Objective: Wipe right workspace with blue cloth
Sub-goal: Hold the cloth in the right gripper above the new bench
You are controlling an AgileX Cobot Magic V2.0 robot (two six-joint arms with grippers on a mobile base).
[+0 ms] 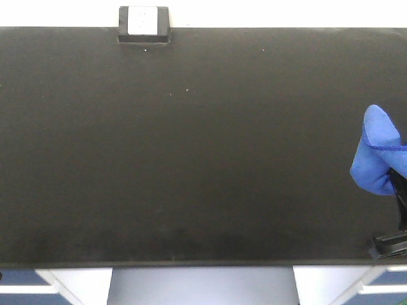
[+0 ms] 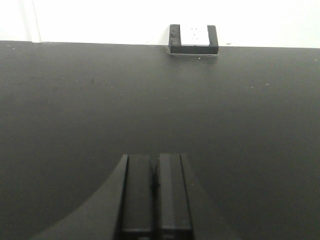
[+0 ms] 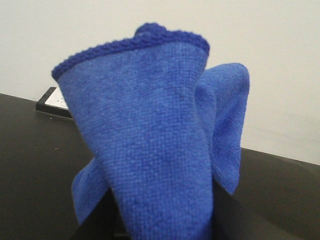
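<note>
The blue cloth [image 1: 378, 152] hangs bunched at the right edge of the black table [image 1: 191, 159], pinched in my right gripper [image 1: 395, 181]. In the right wrist view the cloth [image 3: 155, 150] fills the middle and covers the jaws; it stands up above the table surface. My left gripper [image 2: 155, 195] is shut and empty, its two dark fingers [image 2: 139, 192] pressed together over the black table [image 2: 75, 100]. The left gripper does not show in the front view.
A black box with a white outlet face [image 1: 144, 24] sits at the table's far edge, also in the left wrist view [image 2: 193, 39] and partly in the right wrist view [image 3: 54, 101]. A white wall runs behind. Blue cabinet fronts [image 1: 25, 283] show below the table's near edge.
</note>
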